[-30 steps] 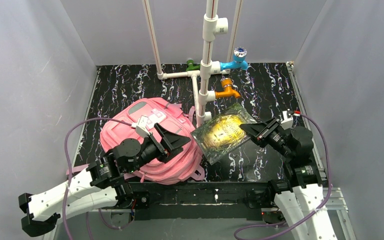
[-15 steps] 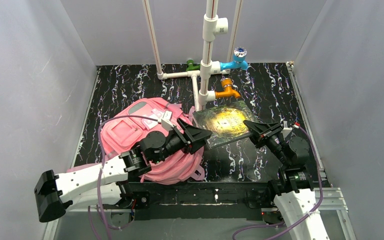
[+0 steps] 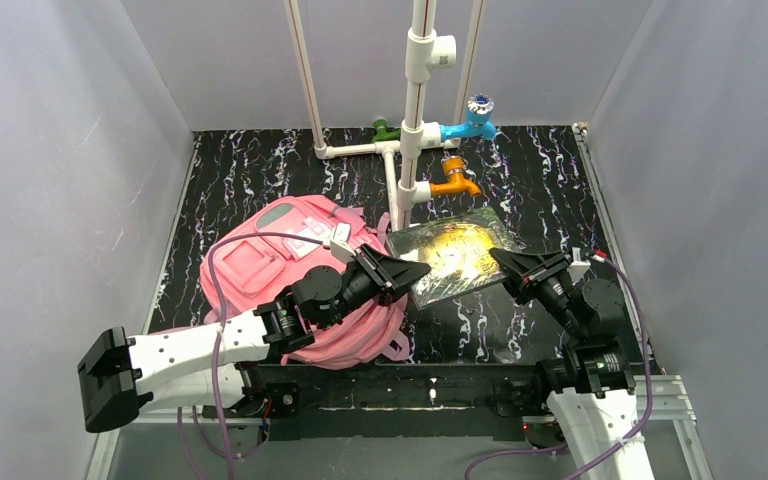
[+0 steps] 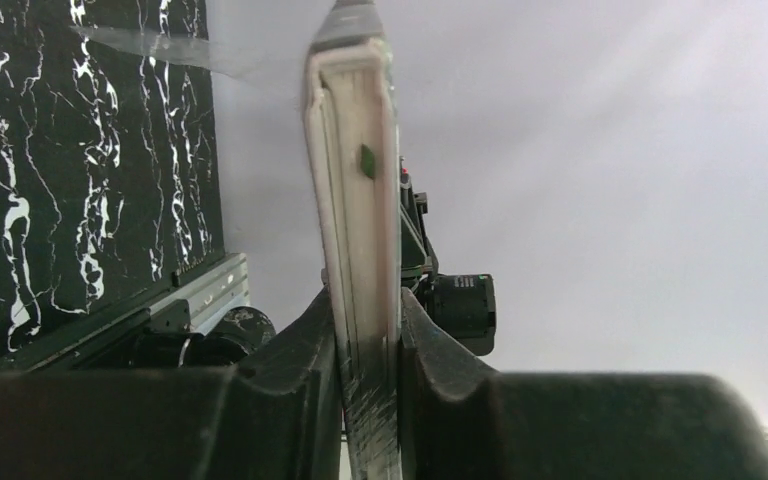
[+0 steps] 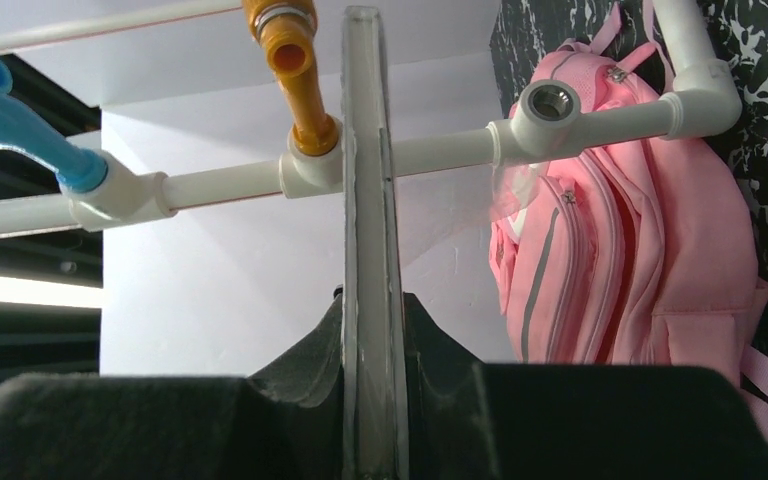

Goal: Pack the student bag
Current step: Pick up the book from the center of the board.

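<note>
Your two arms work over a black surface [image 3: 250, 170] veined with white like marble, boxed in by plain pale walls [image 3: 70, 150]. At the back stands a frame of white pipes [image 3: 407, 150] fitted with a blue tap [image 3: 472, 124], an orange tap [image 3: 450, 186] and a green tap [image 3: 386, 130].

The bag [image 3: 260, 262] lies on the left half of the surface, soft pink fabric with grey stripes, partly under your left arm.

Just right of the bag, a book [image 3: 457, 252] spans the gap between your claws. Your left claw [image 3: 412, 270] pinches its left edge: the wrist view shows the black fingers [image 4: 305, 340] pressed together on cream pages [image 4: 355, 150], with a clear wrapper trailing off. Your right claw [image 3: 506, 263] grips the opposite edge, its fingers [image 5: 430, 340] closed on the thin, glossy edge [image 5: 365, 150].

The cover is dark with a gold glow and shiny under its wrapping. The book is held well clear of the surface. In the right wrist view the bag [image 5: 610, 260] sits beyond the pipes.
</note>
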